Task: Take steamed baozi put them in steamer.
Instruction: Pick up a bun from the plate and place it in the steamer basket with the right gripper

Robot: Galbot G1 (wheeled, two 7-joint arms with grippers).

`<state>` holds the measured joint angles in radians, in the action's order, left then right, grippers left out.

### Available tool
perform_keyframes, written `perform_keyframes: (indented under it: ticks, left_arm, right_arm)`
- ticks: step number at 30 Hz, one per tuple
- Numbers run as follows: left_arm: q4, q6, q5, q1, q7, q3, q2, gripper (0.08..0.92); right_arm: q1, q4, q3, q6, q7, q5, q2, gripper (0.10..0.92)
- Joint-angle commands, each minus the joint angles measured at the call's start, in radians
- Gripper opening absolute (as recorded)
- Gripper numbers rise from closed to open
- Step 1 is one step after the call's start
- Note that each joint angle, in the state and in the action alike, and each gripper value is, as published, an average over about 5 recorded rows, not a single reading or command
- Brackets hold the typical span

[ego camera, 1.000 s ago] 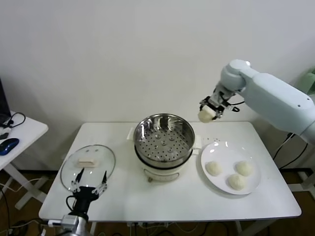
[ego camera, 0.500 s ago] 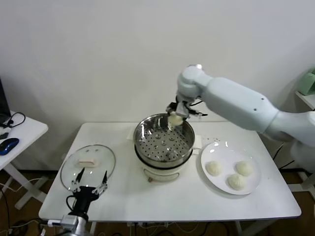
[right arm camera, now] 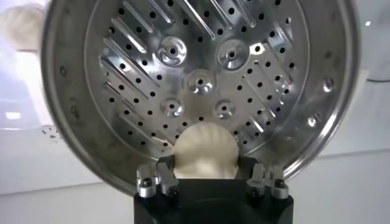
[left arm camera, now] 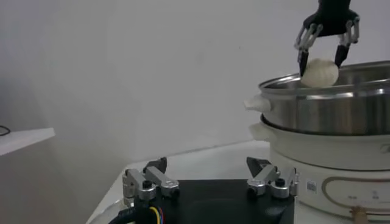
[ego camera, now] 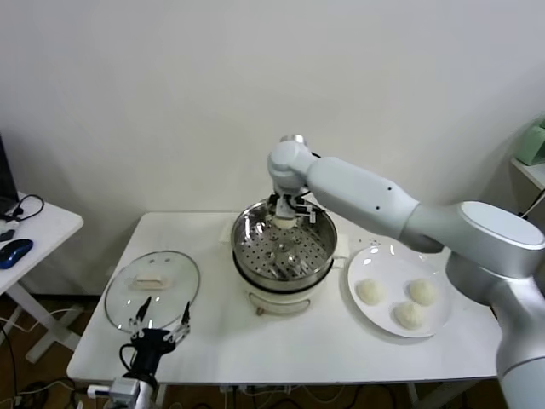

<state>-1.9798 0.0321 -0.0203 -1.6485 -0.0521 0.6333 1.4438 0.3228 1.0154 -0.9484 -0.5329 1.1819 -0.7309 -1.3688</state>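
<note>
The steamer (ego camera: pixel 241 243) is a shiny steel pot on a white base at the table's middle, its perforated tray (right arm camera: pixel 122 79) bare. My right gripper (ego camera: pixel 285 215) hangs over the pot's far rim, shut on one cream-white baozi (ego camera: pixel 283 221). That bun (right arm camera: pixel 205 152) sits between the fingers just above the tray's edge. From the left wrist, the same baozi (left arm camera: pixel 320 72) shows level with the pot's rim. Three more baozi (ego camera: pixel 370 291) lie on the white plate (ego camera: pixel 375 260) to the right. My left gripper (ego camera: pixel 157 328) stands open near the table's front left.
A round glass lid (ego camera: pixel 174 268) with a pale knob lies flat on the table's left, just beyond the left gripper. A small side table (ego camera: pixel 43 226) with a mouse and cables stands further left. The right arm spans above the plate.
My right arm has swung left with the baozi, from above the plate's far side to over the steamer's far rim, and lowered. The left gripper shifted slightly.
</note>
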Motion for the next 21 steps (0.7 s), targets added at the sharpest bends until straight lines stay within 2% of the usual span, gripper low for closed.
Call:
perform_keyframes:
  ticks: [1,21]
  left_arm:
    - [0.010,0.002,-0.001,0.000,0.001,-0.005,-0.001,0.823]
    - [0.027,-0.003,-0.003,0.008,0.008,-0.006,0.012,0.823]
  right_arm:
    - [-0.028,-0.076,0.001,-0.022,-0.014,-0.070,-0.045,0.693]
    - [-0.060,-0.120,0.009,-0.029,-0.031,-0.057,-0.056,0.715]
